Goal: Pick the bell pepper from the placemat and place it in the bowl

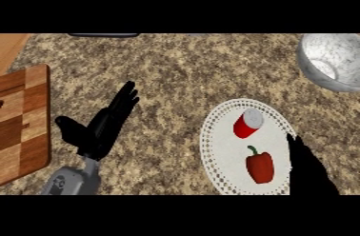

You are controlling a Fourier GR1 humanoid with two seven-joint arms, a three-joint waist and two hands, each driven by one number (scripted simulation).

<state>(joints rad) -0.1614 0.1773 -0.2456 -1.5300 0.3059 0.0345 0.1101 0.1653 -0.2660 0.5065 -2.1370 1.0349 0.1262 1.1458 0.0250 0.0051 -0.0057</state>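
Here the red bell pepper (pixel 259 166) lies on the round white placemat (pixel 218 149), in the lower part of it, with its green stem pointing up and to the left. Just beside it, to the right, is the right hand (pixel 306 166) — it comes in from the bottom edge and covers the placemat's right rim. Its fingertip points up, close to the pepper but not touching it. I cannot tell if this hand's fingers are spread or curled, as it shows only as a dark shape.

A red can (pixel 247 123) with a grey top lies on the placemat too, above the pepper.

The grey bowl (pixel 330 61) sits on the speckled tabletop (pixel 175 73) at the top right, well apart from the pepper.

The left hand (pixel 98 128) rests at the left with straight fingers pointing up, holding nothing — far from the placemat. A wooden board (pixel 25 121) lies at the left edge
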